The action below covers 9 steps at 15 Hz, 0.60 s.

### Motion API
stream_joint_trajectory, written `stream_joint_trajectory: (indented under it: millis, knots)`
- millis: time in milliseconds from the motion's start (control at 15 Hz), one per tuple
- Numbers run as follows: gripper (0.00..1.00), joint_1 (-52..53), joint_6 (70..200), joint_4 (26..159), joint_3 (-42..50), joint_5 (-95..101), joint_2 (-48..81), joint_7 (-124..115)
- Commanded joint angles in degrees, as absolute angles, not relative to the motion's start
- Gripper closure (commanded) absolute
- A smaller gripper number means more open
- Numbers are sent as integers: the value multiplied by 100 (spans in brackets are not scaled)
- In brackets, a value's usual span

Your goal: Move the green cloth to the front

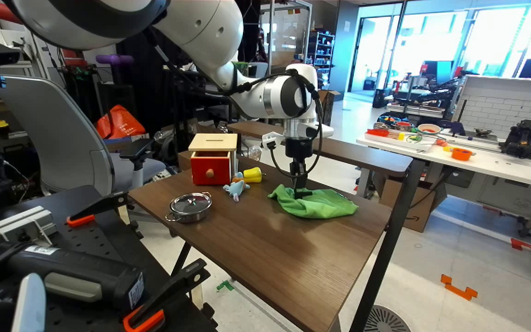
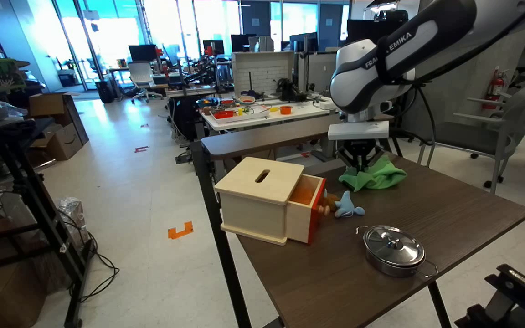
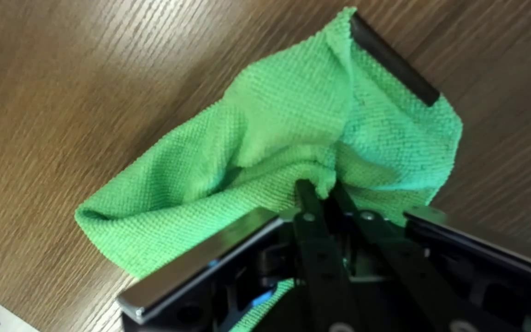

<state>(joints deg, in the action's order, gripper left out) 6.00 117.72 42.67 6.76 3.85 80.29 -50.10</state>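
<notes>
Green cloth [image 3: 288, 120] lay crumpled on the brown table [image 1: 270, 258], beneath the gripper [image 3: 322, 186], whose fingers stood close together with a fold of it pinched between them. That bite looked small, so slipping was probably the chief danger: a quick lift or hard pull might have drawn the fold out of the tips and left the cloth where it lay. Its loose ends spread well past the fingers, and a low drag could have swept them into the blue toy [image 2: 347, 206] or the lidded pot [image 2: 394, 250], had the path run that way. A dark strip [image 3: 394, 60] sat along one edge; I could not tell whether it was attached, and if loose it might have dropped. The arm [image 1: 219, 50] reached out over the table with its last section hanging upright, so that the gripper pointed straight down and its tips met the cloth.
</notes>
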Motion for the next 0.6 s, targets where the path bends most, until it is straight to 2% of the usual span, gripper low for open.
stream_joint_trajectory:
  millis: [0,533]
  knots:
    - [100,575,11571,3948,713,394,8179,-5056]
    - [99,723,11633,4390,675,406,7434,-5000]
